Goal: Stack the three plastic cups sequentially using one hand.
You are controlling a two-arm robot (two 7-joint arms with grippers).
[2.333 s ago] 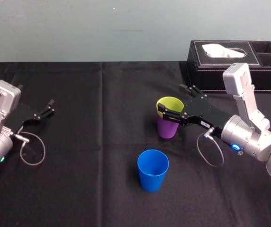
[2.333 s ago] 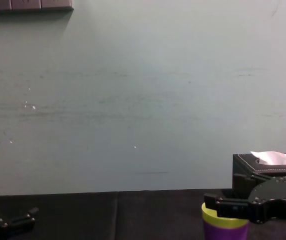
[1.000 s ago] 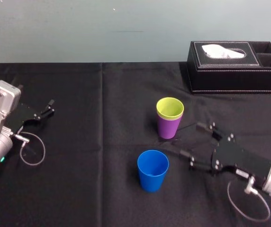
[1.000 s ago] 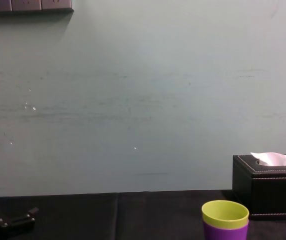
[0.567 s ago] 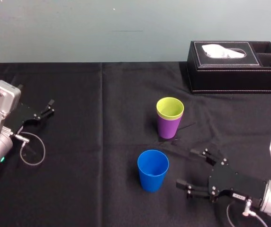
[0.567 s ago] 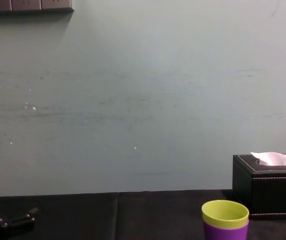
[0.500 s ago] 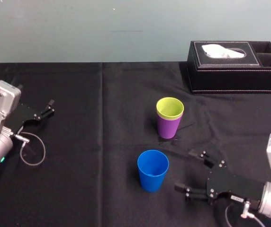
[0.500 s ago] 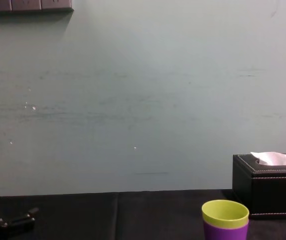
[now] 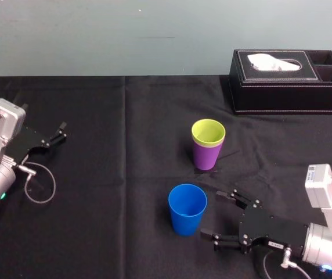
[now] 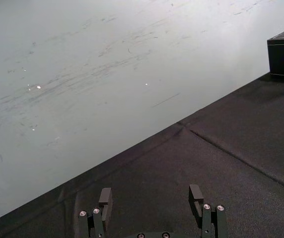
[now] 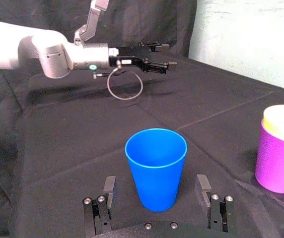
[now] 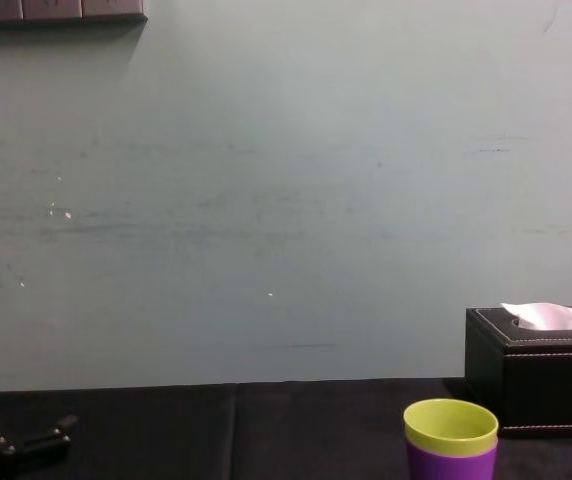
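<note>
With the lime cup (image 9: 208, 132) nested in the purple cup (image 9: 205, 157) at centre, the right gripper (image 9: 211, 215) has swung to the lower right, jaws spread empty beside the blue cup (image 9: 187, 210), the last to stack; the left gripper (image 9: 58, 132) sits parked and open at far left.

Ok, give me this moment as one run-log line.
right gripper: open, right of blue cup, not gripping | lime cup: nested in purple cup | blue cup: unstacked, upright | left gripper: open, parked far left
</note>
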